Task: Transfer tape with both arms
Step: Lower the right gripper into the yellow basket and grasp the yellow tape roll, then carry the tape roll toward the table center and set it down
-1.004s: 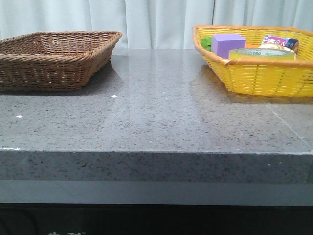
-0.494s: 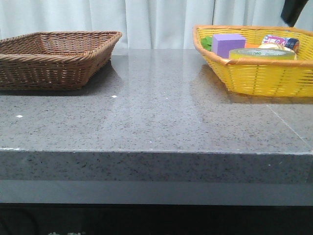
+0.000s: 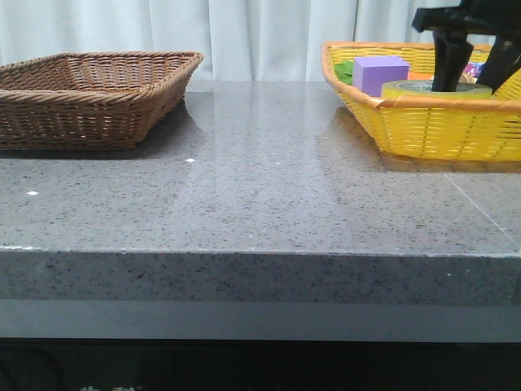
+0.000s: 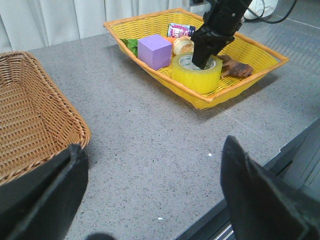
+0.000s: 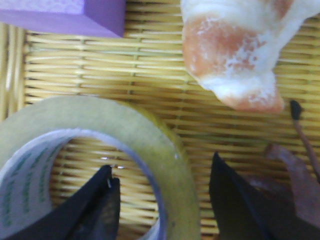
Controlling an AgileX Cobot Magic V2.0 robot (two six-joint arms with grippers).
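Observation:
The tape is a yellow roll lying flat in the yellow basket at the back right, beside the purple block. My right gripper is down on it and open. In the right wrist view one finger is inside the ring and the other outside, with the tape's wall between them, not clamped. My left gripper is open and empty above the table's front part; it does not show in the front view. From there I see the tape and the right arm.
A brown wicker basket stands at the back left, empty. The yellow basket also holds a bread roll, a brown item, a coloured packet and something green. Grey stone table lies between.
My right arm has come down from the upper right into the front view and lowered its fingers onto the tape in the yellow basket. My left gripper has moved a little sideways and turned; nothing else has moved.

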